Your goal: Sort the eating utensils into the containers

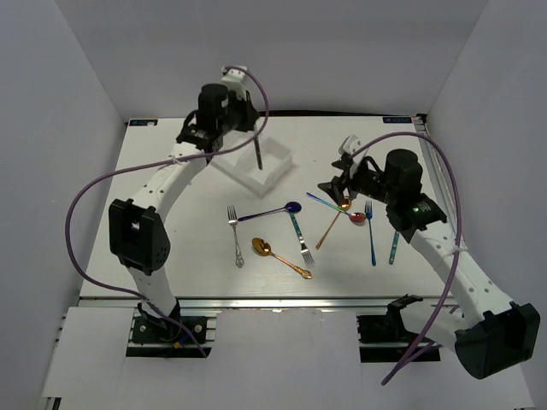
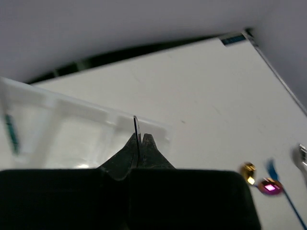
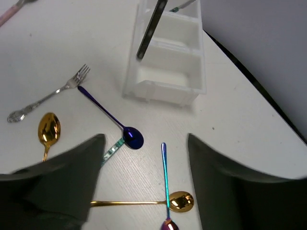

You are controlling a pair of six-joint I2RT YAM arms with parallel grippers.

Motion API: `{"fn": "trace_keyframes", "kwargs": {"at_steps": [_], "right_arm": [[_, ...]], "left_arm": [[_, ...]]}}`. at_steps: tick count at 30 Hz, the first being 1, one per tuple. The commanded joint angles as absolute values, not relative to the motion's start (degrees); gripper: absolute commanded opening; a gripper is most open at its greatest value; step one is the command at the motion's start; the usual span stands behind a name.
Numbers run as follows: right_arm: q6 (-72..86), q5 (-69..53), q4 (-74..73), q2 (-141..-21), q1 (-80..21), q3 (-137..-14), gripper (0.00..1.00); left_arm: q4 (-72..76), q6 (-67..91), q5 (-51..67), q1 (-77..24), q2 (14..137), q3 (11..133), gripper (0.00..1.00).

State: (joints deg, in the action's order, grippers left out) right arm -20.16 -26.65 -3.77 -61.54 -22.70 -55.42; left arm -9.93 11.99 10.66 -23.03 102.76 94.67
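Note:
The white three-compartment tray point(image 1: 278, 164) sits at the back centre. Above it my left gripper point(image 1: 249, 128) is shut on a slim dark utensil point(image 1: 257, 155) that hangs over the tray point(image 2: 72, 129); its thin edge point(image 2: 136, 128) is pinched between the fingers. One teal-handled utensil point(image 3: 184, 5) lies in the far compartment. My right gripper point(image 3: 145, 139) stands open high above the table, near an iridescent spoon point(image 3: 164, 175), which crosses a gold spoon point(image 3: 180, 201). Nothing is between its fingers. A blue spoon point(image 3: 112, 120) lies to the left of it.
Loose on the table lie a silver fork point(image 1: 234, 235), a second gold spoon point(image 1: 278, 256), a teal-handled fork point(image 1: 300, 235), a blue fork point(image 1: 371, 232) and a teal utensil point(image 1: 394, 246). White walls enclose the table on three sides.

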Motion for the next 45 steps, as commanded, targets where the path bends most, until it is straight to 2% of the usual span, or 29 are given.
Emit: {"fn": "trace_keyframes", "kwargs": {"at_steps": [1, 3, 4, 7, 10, 20, 31, 33, 34, 36, 37, 40, 45], "right_arm": [[-25.04, -38.02, -5.45, -60.04, -19.17, -52.21, 0.64], [-24.62, -48.54, -4.4, -59.68, -13.75, -50.9, 0.47], [-23.57, -51.39, -3.44, -59.33, -11.8, -50.37, 0.33], [-20.66, -57.65, -0.88, -59.06, -5.72, -48.09, 0.17], [-21.88, -58.53, -2.62, -59.41, -3.69, -47.55, 0.17], [-23.2, -62.22, -3.77, -60.2, -2.99, -45.97, 0.17], [-23.55, -61.79, -4.57, -61.87, -2.99, -46.23, 0.2], [-23.55, -61.52, -4.4, -61.87, -2.73, -46.23, 0.21], [-23.55, -61.52, -4.39, -61.87, -2.55, -46.23, 0.21], [-23.47, -61.7, -4.39, -61.79, -1.94, -46.23, 0.22], [-23.38, -61.7, -4.22, -61.79, -1.76, -46.06, 0.22], [-22.85, -62.05, -3.78, -61.61, -0.62, -45.88, 0.22], [-21.45, -63.46, -2.55, -61.52, 2.19, -45.27, 0.22]], "left_arm": [[-16.33, 0.64, 1.07, -19.87, 105.63, 106.74, 0.0], [-16.87, -1.3, -2.52, -17.94, 109.49, 110.46, 0.0], [-16.79, -3.49, -3.59, -17.32, 110.9, 112.31, 0.0], [-16.79, -4.92, -6.49, -14.51, 117.74, 120.13, 0.0], [-15.48, -4.31, -7.9, -11.43, 123.64, 126.2, 0.0], [-2.73, -6.24, -12.03, -9.05, 130.69, 127.62, 0.0], [-2.55, -3.43, -5.36, -8.61, 134.21, 125.86, 0.0], [-2.81, -2.99, -4.84, -8.61, 134.73, 125.77, 0.1], [-2.81, -3.16, -5.18, -8.61, 135.17, 125.86, 0.2], [-2.64, -2.99, -5.71, -8.61, 135.35, 125.69, 0.29], [-2.55, -3.16, -5.71, -8.61, 135.26, 125.68, 0.37], [-2.55, -3.07, -5.28, -8.61, 134.83, 125.51, 0.51], [-2.99, -2.2, -3.69, -9.05, 134.03, 124.98, 0.64]]}}
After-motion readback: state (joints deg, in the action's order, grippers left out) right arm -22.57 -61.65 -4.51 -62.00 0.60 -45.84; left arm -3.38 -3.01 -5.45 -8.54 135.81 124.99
